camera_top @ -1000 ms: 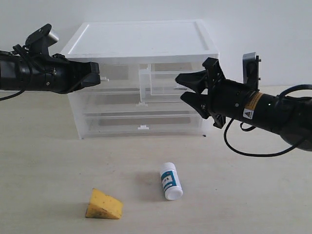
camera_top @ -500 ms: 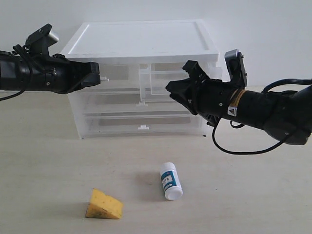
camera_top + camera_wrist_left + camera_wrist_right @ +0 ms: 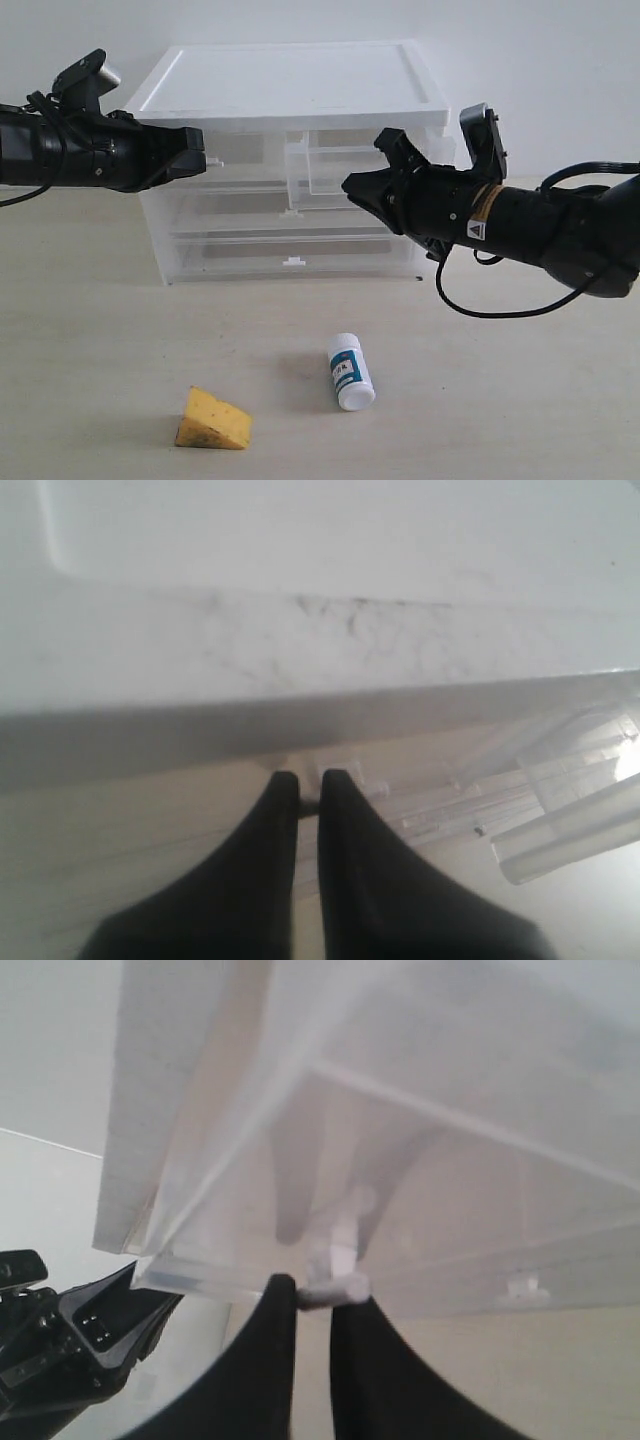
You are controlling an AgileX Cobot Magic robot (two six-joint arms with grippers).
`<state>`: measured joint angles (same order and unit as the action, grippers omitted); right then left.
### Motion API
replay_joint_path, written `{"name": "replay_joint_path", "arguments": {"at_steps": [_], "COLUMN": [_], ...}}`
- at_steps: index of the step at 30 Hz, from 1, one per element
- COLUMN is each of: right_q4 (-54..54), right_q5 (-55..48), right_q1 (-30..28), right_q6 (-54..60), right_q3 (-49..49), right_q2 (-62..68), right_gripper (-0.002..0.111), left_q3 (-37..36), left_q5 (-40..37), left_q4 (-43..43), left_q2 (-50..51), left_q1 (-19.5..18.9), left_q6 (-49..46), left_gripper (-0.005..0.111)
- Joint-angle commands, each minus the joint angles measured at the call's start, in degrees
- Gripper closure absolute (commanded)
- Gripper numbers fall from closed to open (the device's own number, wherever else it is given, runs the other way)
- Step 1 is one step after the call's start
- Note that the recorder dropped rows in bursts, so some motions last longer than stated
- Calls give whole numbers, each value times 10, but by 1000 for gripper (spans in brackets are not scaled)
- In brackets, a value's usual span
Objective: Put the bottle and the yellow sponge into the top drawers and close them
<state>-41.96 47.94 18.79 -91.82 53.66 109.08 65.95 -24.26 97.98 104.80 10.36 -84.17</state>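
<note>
My right gripper, wide apart a second ago, now has its jaws pinched on the white tab handle of the right top drawer, so I judge the pull can start. My left gripper stays closed at the left top drawer. Well below both hands, the bottle and the yellow sponge lie untouched on the table.

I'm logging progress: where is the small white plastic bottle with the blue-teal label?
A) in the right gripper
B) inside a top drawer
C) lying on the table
C: the small white plastic bottle lies on the beige table, in front of the clear plastic drawer unit.
</note>
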Motion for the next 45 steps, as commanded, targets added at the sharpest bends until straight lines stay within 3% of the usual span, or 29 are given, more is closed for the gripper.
{"name": "replay_joint_path", "arguments": {"at_steps": [1, 22, 28, 31, 36, 45], "right_q4": [-10, -10, -12, -14, -43, -160], "right_q5": [14, 132, 115, 95, 125, 100], "right_q1": [-1, 0, 0, 0, 0, 0], "right_q6": [9, 25, 35, 37, 22, 19], "right_q3": [-19, -92, -92, -92, -92, -101], "right_q2": [-5, -5, -5, -5, -5, -6], "right_gripper": [108, 108, 108, 95, 53, 64], "left_q3": [11, 11, 11, 11, 11, 11], "left_q5": [2, 0, 0, 2, 3, 4], "left_q4": [18, 18, 18, 18, 9, -3], "left_q2": [16, 16, 16, 16, 16, 16], "left_q1": [6, 6, 6, 6, 6, 6], "left_q6": [-1, 2, 4, 7, 7, 21], "left_gripper": [103, 103, 103, 103, 103, 103]}}
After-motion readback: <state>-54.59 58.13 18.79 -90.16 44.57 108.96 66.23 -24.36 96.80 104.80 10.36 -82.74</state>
